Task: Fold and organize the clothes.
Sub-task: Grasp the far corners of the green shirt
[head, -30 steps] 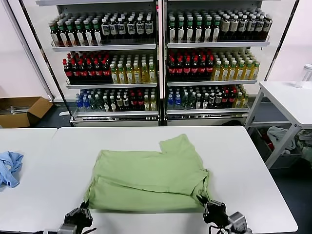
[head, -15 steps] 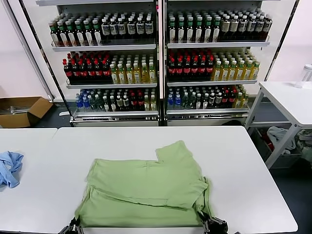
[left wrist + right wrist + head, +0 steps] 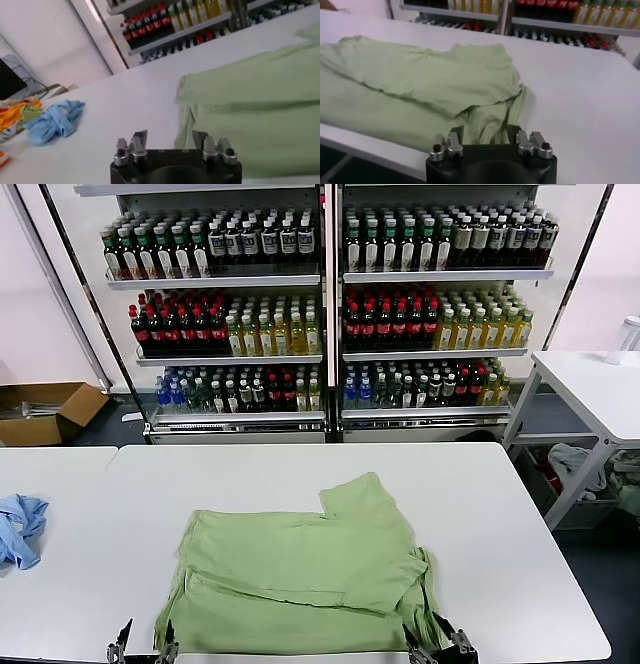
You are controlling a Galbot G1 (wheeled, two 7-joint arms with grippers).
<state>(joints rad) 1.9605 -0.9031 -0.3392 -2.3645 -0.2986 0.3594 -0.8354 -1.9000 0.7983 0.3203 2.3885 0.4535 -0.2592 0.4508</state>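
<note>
The light green polo shirt (image 3: 300, 574) lies folded on the white table (image 3: 520, 534), with one sleeve sticking out toward the far side. Its collar, buttons and printed graphic are hidden. My left gripper (image 3: 142, 650) is open at the table's front edge, just off the shirt's near left corner; in the left wrist view the gripper (image 3: 170, 140) faces the shirt's edge (image 3: 260, 100). My right gripper (image 3: 440, 646) is open at the near right corner; in the right wrist view the gripper (image 3: 485, 136) has bunched shirt fabric (image 3: 420, 85) lying loose between its spread fingers.
A light blue cloth (image 3: 18, 529) lies on the table to the far left, also in the left wrist view (image 3: 52, 120). Drink coolers (image 3: 320, 314) stand behind the table. A cardboard box (image 3: 45, 409) sits on the floor at left, a second white table (image 3: 590, 384) at right.
Both grippers dragged the shirt's near edge toward the table's front, then let go and dropped back to the edge. The shirt now lies nearer the front and flatter.
</note>
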